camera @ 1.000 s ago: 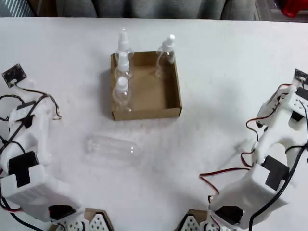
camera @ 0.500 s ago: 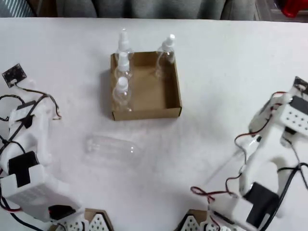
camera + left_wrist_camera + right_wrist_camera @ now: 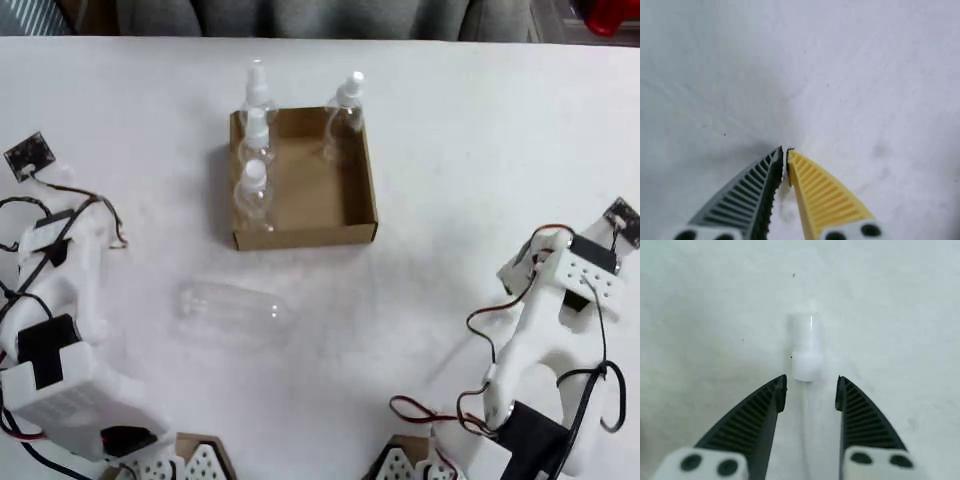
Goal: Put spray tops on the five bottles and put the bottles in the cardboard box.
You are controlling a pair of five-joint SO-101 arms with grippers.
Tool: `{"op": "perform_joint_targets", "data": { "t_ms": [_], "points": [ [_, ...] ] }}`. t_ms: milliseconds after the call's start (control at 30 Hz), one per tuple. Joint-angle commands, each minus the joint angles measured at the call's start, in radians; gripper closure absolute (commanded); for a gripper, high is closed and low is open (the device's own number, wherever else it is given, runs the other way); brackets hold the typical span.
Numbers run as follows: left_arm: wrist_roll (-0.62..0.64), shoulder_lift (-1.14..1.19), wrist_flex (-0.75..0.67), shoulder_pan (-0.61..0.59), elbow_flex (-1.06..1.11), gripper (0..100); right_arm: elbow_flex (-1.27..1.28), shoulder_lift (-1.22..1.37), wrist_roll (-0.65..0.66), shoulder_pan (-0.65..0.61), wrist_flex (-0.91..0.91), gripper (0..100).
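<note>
Matte white table (image 3: 450, 150) bears a square cardboard box (image 3: 300, 237); left gripper (image 3: 786, 150) is pinched together, right gripper (image 3: 810, 385) gapes before a cylindrical spray top (image 3: 805, 347).

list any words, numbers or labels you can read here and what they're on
None can be read.
The cardboard box has plain walls, the bottles are clear with no label that shows, and the spray top is bare white.

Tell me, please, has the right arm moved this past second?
Yes, back toward its base. The far end of the right arm, once level with the middle of the cardboard box, now sits level with its front wall.
</note>
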Motion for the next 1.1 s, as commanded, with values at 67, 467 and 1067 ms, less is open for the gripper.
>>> {"op": "perform_joint_targets", "data": {
  "t_ms": [67, 467, 1067],
  "points": [
    [-0.011, -0.012, -0.015, 0.012, -0.066, 98, 0.02, -0.03, -0.031, -0.012, -0.102, 86.5],
    [-0.011, -0.012, -0.015, 0.012, -0.066, 98, 0.026, 0.008, 0.031, -0.018, -0.139, 86.4],
    [-0.011, -0.012, -0.017, 0.012, -0.066, 98, -0.086, 0.159, 0.041, -0.019, -0.099, 82.4]
  ]
}}
